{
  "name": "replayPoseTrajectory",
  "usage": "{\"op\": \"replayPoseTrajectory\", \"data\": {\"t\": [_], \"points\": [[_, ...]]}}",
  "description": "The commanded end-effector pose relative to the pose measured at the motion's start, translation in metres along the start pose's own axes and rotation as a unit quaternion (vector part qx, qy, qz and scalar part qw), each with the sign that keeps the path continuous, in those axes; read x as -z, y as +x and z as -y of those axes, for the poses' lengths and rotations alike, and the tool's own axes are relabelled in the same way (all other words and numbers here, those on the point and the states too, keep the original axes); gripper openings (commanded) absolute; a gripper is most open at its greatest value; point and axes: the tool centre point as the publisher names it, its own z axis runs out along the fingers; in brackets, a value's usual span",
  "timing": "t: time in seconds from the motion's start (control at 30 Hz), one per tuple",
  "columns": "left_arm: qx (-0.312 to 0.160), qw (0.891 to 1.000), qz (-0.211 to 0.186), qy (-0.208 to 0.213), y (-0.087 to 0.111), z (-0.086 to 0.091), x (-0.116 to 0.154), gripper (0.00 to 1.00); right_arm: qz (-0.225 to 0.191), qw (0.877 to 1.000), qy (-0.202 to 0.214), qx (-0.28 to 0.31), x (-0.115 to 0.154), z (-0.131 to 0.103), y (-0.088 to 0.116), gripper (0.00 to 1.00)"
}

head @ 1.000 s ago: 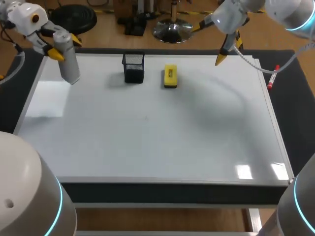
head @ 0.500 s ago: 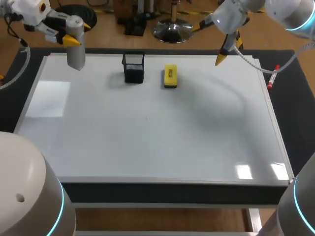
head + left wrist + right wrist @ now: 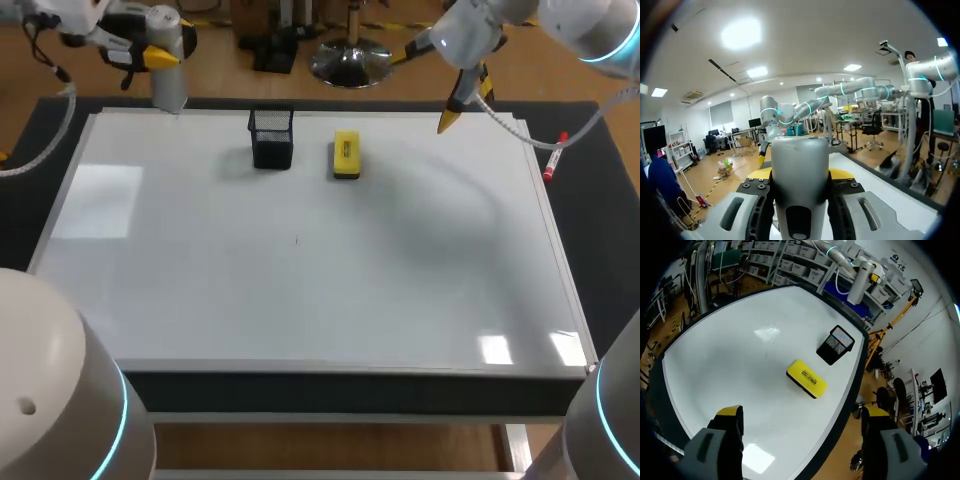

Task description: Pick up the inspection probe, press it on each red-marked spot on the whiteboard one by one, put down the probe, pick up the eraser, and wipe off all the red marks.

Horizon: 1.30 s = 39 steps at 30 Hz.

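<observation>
Probe (image 3: 168, 68), a smooth grey cylinder with a rounded end, hangs over the whiteboard's (image 3: 300, 290) far left corner, pinched by the left gripper (image 3: 158, 52). A black mesh cup (image 3: 271, 137) and the yellow, black-based eraser (image 3: 346, 155) sit near the far edge. The right gripper (image 3: 462, 103), spread, hovers toward the far right corner.

You've got a plain glossy white whiteboard (image 3: 300, 290) on a black tabletop (image 3: 600, 230). Black wire-mesh pen cup (image 3: 272, 138), grid pattern. Yellow block eraser (image 3: 346, 154), black base, dark label strip. Silver-grey cylindrical probe (image 3: 168, 75). White marker with red ends (image 3: 553, 158). Left gripper (image 3: 800, 175) and right gripper (image 3: 802, 415): grey, yellow tips.
</observation>
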Motion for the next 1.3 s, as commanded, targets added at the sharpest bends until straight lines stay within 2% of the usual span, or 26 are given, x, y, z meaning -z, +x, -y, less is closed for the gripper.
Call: {"op": "replayPoseTrajectory", "data": {"t": [0.03,0.33,0.57,0.8,1.03,1.1,1.23,1.3], "points": [[-0.002,1.0,-0.011,0.024,-0.02,-0.011,0.0,0.0,-0.002,1.0,0.002,0.001,0.001,0.0,0.0,1.0],[-0.012,0.999,0.009,0.047,-0.059,-0.018,-0.012,0.0,-0.002,1.0,0.002,0.001,0.001,0.0,0.0,1.0],[-0.028,0.997,0.008,0.065,-0.076,-0.018,-0.034,0.0,-0.002,1.0,0.002,0.001,0.001,0.0,0.0,1.0],[-0.044,0.996,0.012,0.07,-0.079,-0.015,-0.059,0.0,-0.002,1.0,0.002,0.001,0.001,0.0,0.0,1.0],[-0.052,0.994,0.04,0.082,-0.079,-0.017,-0.079,0.0,-0.002,1.0,0.002,0.001,0.001,0.0,0.0,1.0],[-0.052,0.994,0.036,0.084,-0.078,-0.019,-0.084,0.0,-0.002,1.0,0.002,0.001,0.001,0.0,0.0,1.0],[-0.046,0.997,0.027,0.057,-0.07,-0.018,-0.089,0.0,-0.002,1.0,0.002,0.001,0.001,0.0,0.0,1.0],[-0.046,0.997,0.027,0.057,-0.07,-0.018,-0.089,0.0,-0.002,1.0,0.002,0.001,0.001,0.0,0.0,1.0]]}}
